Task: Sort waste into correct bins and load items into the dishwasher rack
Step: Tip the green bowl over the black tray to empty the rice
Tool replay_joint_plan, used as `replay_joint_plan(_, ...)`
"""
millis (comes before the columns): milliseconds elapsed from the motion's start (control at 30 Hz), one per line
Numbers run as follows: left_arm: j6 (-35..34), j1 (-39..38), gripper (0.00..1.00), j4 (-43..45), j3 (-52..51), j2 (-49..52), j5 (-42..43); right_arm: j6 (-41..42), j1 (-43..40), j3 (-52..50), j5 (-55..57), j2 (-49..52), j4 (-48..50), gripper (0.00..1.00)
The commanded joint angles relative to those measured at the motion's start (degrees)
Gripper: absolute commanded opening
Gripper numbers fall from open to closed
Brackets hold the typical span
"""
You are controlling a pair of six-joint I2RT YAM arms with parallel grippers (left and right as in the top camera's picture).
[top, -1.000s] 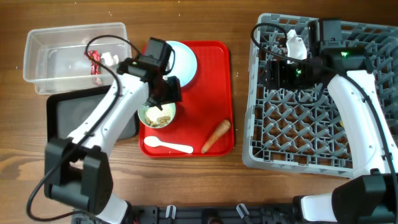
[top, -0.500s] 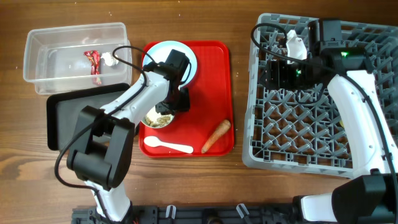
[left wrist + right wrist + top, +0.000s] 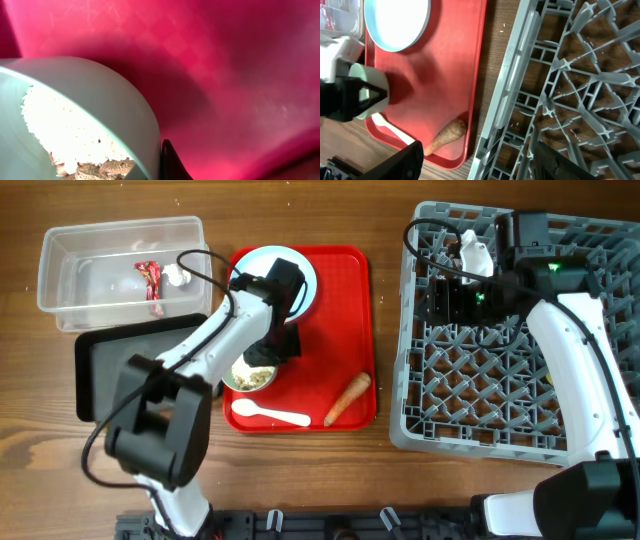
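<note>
One small change: the green bowl (image 3: 250, 376), holding food scraps (image 3: 65, 130), has slid slightly nearer and left on the red tray (image 3: 345, 320), its rim pinched by the fingers of the left gripper (image 3: 270, 358). The right gripper (image 3: 477, 147) hangs unmoved, fingers spread, over the far left edge of the rack (image 3: 500, 390).

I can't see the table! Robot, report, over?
Left claw at green bowl rim, grip unclear. Right claw open, empty, over rack. Scraps inside, not yet binned. Nothing blocking.

Lab bench setup (mock kitchen): wooden table (image 3: 320, 470), dishwasher rack (image 3: 470, 390).
</note>
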Motion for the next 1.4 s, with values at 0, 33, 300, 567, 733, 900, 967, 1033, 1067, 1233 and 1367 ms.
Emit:
replay_joint_plan(0, 0.26, 0.92, 0.04, -1.05, 2.01, -7.08, -0.83, -0.72, 0.17, 0.59, 0.46, 0.13, -0.22, 0.72)
replay_joint_plan(33, 0.26, 1.49, 0.04, -1.36, 2.01, -8.59, -0.81, -0.72, 0.17, 0.59, 0.46, 0.13, -0.31, 0.72)
replay_joint_plan(300, 2.51, 12.70, 0.04, -5.05, 2.01, -17.18, 1.51, -0.68, 0.17, 0.59, 0.46, 0.13, -0.55, 0.72)
replay_joint_plan(567, 18.14, 27.74, 0.04, -5.03, 1.73, -17.44, 22.56, -0.57, 0.17, 0.59, 0.46, 0.13, -1.11, 0.72)
replay_joint_plan(733, 27.32, 38.56, 0.04, -4.11, -2.60, -17.38, 36.00, -0.55, 0.17, 0.59, 0.46, 0.13, -1.27, 0.72)
replay_joint_plan(900, 30.18, 49.70, 0.04, 1.36, -9.81, -17.38, 51.06, -0.52, 0.17, 0.59, 0.46, 0.13, -1.57, 0.72)
replay_joint_plan(967, 30.34, 52.76, 0.04, 4.28, -12.79, -17.33, 56.15, -0.42, 0.17, 0.59, 0.46, 0.13, -1.57, 0.72)
replay_joint_plan(1033, 30.38, 54.90, 0.04, 6.27, -15.10, -17.33, 60.52, -0.09, 0.17, 0.59, 0.44, 0.13, -1.55, 0.72)
replay_joint_plan(1067, 30.34, 55.76, 0.04, 7.21, -16.06, -17.33, 62.36, -0.07, 0.17, 0.59, 0.46, 0.13, -1.55, 0.72)
replay_joint_plan(1233, 30.34, 58.42, 0.04, 8.50, -18.27, -17.33, 69.02, 0.96, 0.17, 0.59, 0.44, 0.13, -1.60, 0.72)
replay_joint_plan(1367, 30.40, 58.80, 0.04, 9.60, -18.32, -17.33, 70.64, 0.92, 0.17, 0.59, 0.46, 0.13, -1.62, 0.72)
